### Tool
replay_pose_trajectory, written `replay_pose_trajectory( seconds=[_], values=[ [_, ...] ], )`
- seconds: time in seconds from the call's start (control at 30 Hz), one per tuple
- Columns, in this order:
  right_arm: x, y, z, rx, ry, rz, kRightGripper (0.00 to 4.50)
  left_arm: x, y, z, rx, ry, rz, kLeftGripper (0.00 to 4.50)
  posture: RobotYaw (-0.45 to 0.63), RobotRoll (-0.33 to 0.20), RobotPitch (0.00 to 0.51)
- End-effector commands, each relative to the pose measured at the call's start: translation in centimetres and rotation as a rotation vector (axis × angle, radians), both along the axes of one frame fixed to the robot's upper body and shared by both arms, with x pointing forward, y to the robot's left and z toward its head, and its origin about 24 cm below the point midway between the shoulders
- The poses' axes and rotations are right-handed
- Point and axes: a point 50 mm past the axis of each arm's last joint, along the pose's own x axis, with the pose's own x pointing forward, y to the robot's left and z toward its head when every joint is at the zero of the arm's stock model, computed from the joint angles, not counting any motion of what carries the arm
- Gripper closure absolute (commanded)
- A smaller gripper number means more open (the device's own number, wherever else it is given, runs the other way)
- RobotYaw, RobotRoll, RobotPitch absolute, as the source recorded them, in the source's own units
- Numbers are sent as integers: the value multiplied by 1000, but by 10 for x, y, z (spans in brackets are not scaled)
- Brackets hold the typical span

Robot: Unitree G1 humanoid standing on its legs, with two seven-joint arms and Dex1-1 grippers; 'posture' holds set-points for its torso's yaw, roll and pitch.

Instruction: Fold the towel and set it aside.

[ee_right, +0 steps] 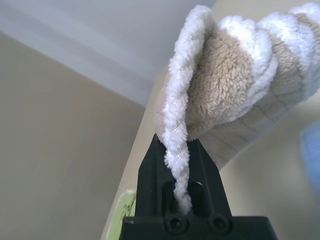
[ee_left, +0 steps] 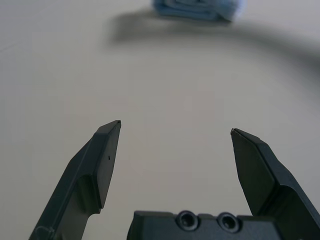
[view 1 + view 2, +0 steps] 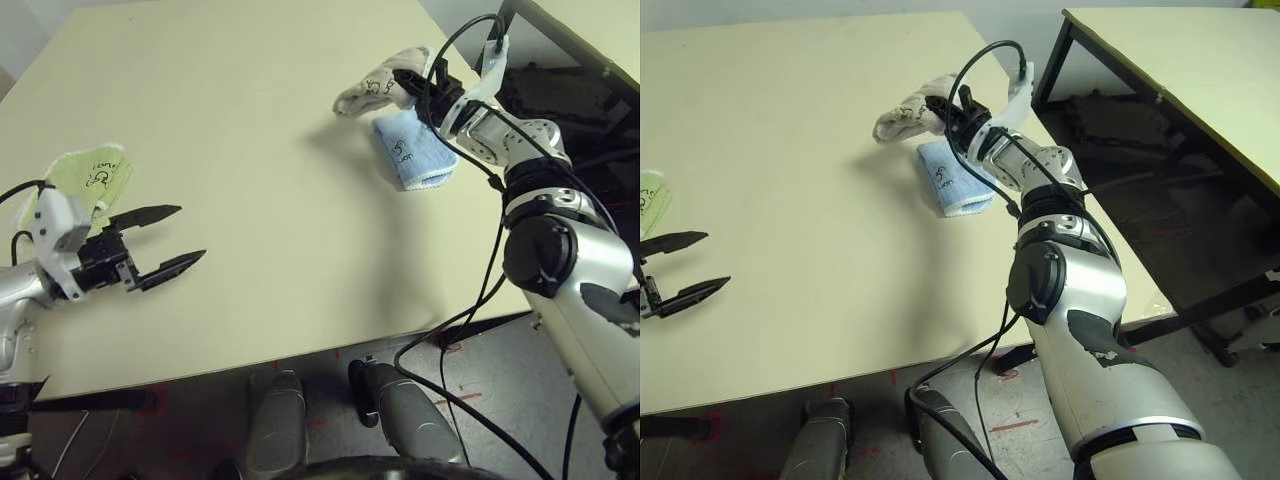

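R pincer [image 3: 405, 82] clenched on towel [image 3: 368, 94] edge, bundle lifted at 1 o'clock above blue towel [image 3: 412, 150]. L pincer [image 3: 165, 240] released, idle at 9 near green towel [image 3: 92, 176]. Lower onto bare worktop [image 3: 250, 130], keep folds stacked, then release.

Beige towel [image 3: 372, 92], bunched, lifted above table

1. Left arm: silver forearm enters at the robot's left, held low above the tabletop.
2. Left gripper [image 3: 170, 237]: points roughly level toward the table's middle; both black fingers [image 2: 102, 162] spread wide, nothing between them.
3. Right arm: extended forward, elbow bent, wrist raised.
4. Right gripper [image 1: 177, 160]: fingers clamped together on the towel [image 1: 235, 85], which it holds off the table.
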Motion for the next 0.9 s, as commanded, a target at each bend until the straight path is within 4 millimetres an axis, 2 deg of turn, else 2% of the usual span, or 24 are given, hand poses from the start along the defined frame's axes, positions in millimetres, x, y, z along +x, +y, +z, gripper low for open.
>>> replay_pose_trajectory(
  seconds=[0.03,0.17,0.53,0.9],
  values=[
    [2,-3,-9,-21,12,-60,4488,-2,-4,-3,-13,21,9,0,-24,0,183],
    [4,-7,-18,-64,17,-142,4488,-3,-5,-3,-16,27,15,0,-28,0,184],
    [8,-19,-38,75,132,-398,4488,-1,-9,1,-44,9,-18,0,-35,0,184],
    [2,-24,-64,99,337,-468,4488,-1,-7,1,-36,-7,-16,0,-12,0,188]
  ],
)
